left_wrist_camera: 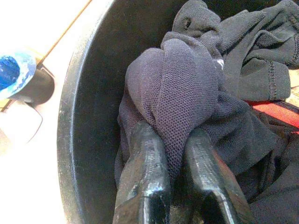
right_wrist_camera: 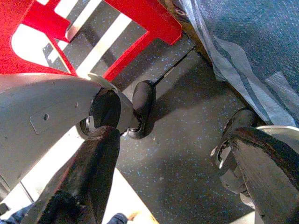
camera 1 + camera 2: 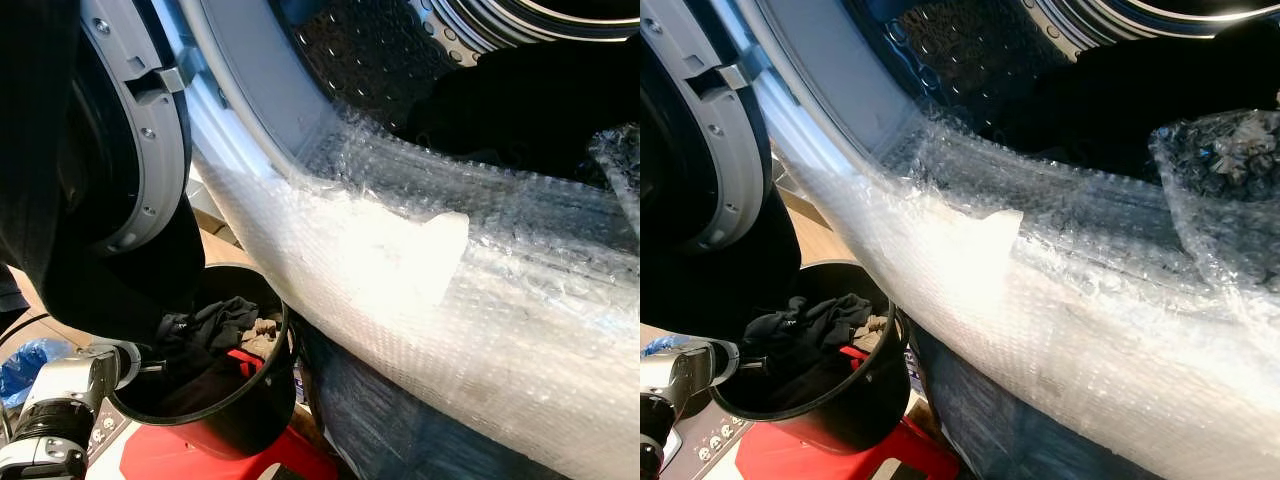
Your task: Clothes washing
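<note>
while it reaches into the black bucket (image 3: 262, 395) at lower left, the left gripper (image 1: 174, 154) pinches a dark garment (image 1: 180, 88). the right gripper (image 2: 177, 168) hangs over the floor (image 2: 187, 140), jaws wide apart, touching nothing.

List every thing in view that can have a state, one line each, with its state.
Washing machine door: swung open.
Washing machine drum: open, dark clothing inside.
Black bucket: upright on the red stool, holding dark clothes.
Dark garment: bunched, pinched at the bucket.
Left gripper: shut on the dark garment.
Right gripper: open, empty, hanging above the floor.
Bubble wrap: draped over the machine's front rim.
</note>
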You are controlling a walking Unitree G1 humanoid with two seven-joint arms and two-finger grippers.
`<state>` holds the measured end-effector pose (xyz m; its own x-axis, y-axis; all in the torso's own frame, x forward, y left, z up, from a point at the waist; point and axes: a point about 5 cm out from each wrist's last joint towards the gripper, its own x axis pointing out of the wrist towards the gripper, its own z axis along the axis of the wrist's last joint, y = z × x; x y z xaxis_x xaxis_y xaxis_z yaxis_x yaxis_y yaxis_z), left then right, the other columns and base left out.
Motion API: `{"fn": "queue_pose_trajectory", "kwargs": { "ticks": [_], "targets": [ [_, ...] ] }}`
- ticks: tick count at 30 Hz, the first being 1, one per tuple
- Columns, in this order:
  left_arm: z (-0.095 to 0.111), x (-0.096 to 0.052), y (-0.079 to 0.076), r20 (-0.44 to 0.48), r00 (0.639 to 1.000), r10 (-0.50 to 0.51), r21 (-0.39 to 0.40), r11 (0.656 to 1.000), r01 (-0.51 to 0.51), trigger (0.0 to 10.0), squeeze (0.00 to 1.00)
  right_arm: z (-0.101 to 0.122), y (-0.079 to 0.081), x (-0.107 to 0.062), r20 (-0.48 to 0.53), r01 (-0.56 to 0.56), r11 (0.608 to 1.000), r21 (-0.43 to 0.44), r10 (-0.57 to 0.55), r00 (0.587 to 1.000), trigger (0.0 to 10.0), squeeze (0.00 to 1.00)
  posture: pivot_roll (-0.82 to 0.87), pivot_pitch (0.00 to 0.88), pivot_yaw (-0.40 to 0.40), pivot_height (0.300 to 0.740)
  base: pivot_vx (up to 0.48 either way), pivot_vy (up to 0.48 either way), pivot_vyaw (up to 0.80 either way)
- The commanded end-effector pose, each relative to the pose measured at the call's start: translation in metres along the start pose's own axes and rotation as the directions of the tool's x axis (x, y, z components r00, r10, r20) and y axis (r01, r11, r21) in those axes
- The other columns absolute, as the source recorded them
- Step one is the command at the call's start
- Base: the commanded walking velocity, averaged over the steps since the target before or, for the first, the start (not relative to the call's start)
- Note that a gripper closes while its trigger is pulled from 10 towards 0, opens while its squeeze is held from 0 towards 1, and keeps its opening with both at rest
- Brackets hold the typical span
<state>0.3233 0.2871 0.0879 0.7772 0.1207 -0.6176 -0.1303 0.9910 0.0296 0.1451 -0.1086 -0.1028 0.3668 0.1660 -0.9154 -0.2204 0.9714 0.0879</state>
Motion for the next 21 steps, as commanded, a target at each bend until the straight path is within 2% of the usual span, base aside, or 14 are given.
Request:
{"fn": "queue_pose_trajectory", "kwargs": {
  "ticks": [1,5,8,9,10,21],
  "targets": [
    [0.000,-0.002,0.008,0.005,1.000,0.021,-0.023,1.000,-0.021,0.0,0.00,-0.025,0.045,0.000,-0.101,-0.096,0.994,0.060,0.102,0.990,10.0,0.00,-0.02,0.080,0.192,0.740,0.000,0.000,0.00],
    [0.005,-0.003,0.006,0.039,0.998,0.041,-0.034,0.999,-0.040,0.0,0.00,-0.025,0.041,0.000,-0.100,-0.091,0.994,0.063,0.097,0.990,10.0,0.00,-0.02,0.090,0.191,0.740,0.000,0.000,0.00],
    [0.026,-0.011,0.010,0.163,0.982,0.096,-0.071,0.994,-0.085,0.0,0.00,-0.026,0.037,0.000,-0.101,-0.084,0.994,0.067,0.091,0.991,10.0,0.00,-0.01,0.098,0.186,0.740,0.000,0.000,0.00],
    [0.026,-0.011,0.010,0.163,0.982,0.096,-0.071,0.994,-0.085,0.0,0.00,-0.026,0.037,0.000,-0.101,-0.084,0.994,0.067,0.091,0.991,10.0,0.00,-0.01,0.098,0.186,0.740,0.000,0.000,0.00],
    [0.033,-0.016,0.010,0.200,0.976,0.087,-0.089,0.994,-0.071,0.0,0.00,-0.025,0.037,0.000,-0.102,-0.084,0.994,0.065,0.090,0.991,10.0,0.00,-0.01,0.100,0.183,0.740,0.000,0.000,0.00],
    [0.034,-0.017,0.009,0.210,0.975,0.075,-0.084,0.995,-0.058,0.0,0.00,-0.025,0.037,0.000,-0.102,-0.084,0.994,0.065,0.090,0.991,10.0,0.00,-0.01,0.101,0.180,0.740,0.000,0.000,0.00]
  ]
}}
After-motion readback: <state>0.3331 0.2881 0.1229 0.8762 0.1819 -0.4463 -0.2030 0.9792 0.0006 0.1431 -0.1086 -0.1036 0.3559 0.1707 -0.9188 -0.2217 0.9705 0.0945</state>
